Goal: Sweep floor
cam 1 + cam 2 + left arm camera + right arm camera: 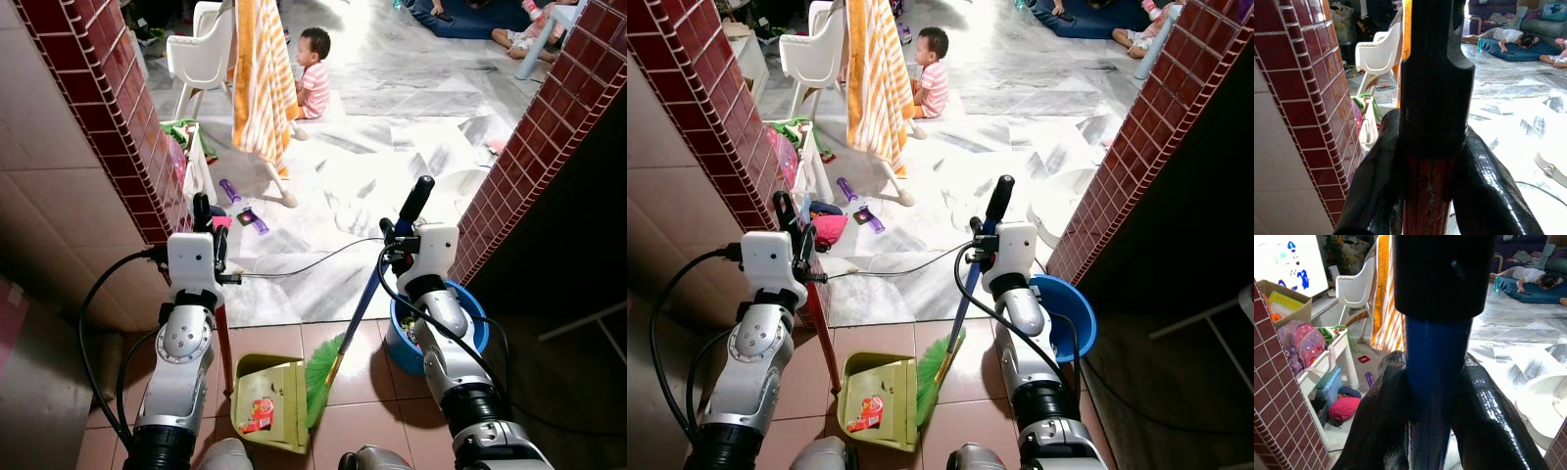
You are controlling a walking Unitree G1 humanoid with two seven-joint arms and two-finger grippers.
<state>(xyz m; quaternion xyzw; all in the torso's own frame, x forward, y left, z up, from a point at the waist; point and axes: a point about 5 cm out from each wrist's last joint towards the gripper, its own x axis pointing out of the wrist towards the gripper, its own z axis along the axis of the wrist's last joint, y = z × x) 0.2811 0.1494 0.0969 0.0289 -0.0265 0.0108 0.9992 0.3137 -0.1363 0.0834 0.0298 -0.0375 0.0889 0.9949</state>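
Green and small, the dustpan (266,399) sits on the reddish tiles near the robot's feet, with a bit of red trash (257,415) inside it. Its red handle (224,345) goes up to the left gripper (208,227), whose fingers (1376,191) are squeezed tight around it. The broom (362,311) has a blue stick and green bristles (321,377) that touch the right edge of the dustpan. The right gripper (400,233) is clenched on the blue stick just under its black top. A blue bucket (468,328) stands on the right, close behind the right arm. Red brick walls (103,108) stand on both sides. Far off, a small child (312,70) sits on the white floor beside an orange striped towel (261,78) and a white chair (201,54).
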